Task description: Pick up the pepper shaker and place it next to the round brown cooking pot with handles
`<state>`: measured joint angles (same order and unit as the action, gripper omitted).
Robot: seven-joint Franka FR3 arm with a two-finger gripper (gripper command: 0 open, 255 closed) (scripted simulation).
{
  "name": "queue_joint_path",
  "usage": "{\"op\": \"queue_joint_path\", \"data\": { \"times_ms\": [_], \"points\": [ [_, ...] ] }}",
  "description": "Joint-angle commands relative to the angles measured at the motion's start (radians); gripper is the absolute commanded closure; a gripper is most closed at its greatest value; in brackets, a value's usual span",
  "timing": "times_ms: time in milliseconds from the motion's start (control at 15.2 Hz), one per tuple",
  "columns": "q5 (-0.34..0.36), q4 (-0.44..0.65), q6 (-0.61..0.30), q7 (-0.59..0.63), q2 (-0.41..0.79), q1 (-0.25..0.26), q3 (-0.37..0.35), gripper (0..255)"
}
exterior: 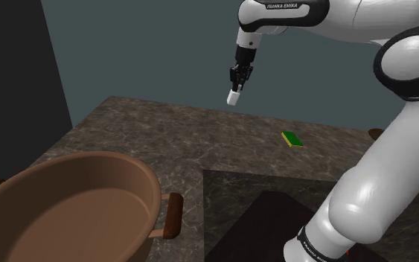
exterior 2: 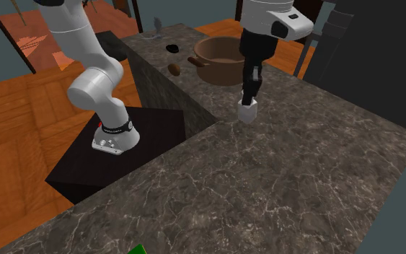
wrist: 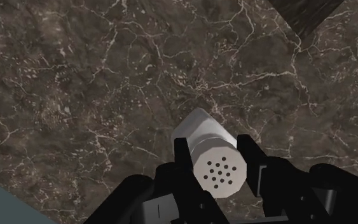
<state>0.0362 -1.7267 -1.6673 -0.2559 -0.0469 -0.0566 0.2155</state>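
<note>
Closest to the wrist camera is the pepper shaker [wrist: 212, 153], a pale cylinder whose perforated cap faces the lens. The gripper [wrist: 217, 167] has its 2 black fingers [wrist: 182, 156] pressed on opposite sides of it, narrowed to the shaker's width, so it hangs upright, cap up. In the shoulder view it sits upper centre, clear above the dark marbled counter [exterior: 163, 126], probably so it can travel without dragging. The brown pot [exterior: 154, 195] with 2 handles sits at that view's lower left, well apart from the shaker. A small green block [exterior: 292, 139] lies right of centre. Carrying toward the pot seems the step in hand, and the counter beside the pot's near handle looks a fitting spot.
</note>
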Motion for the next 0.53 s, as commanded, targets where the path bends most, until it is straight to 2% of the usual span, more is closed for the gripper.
{"op": "queue_joint_path", "data": {
  "times_ms": [0, 462],
  "points": [
    [0.011, -0.068, -0.007, 0.050, -0.061, 0.021, -0.025, 255],
    [0.011, -0.226, -0.011, 0.211, -0.209, 0.084, -0.121, 255]
  ]
}}
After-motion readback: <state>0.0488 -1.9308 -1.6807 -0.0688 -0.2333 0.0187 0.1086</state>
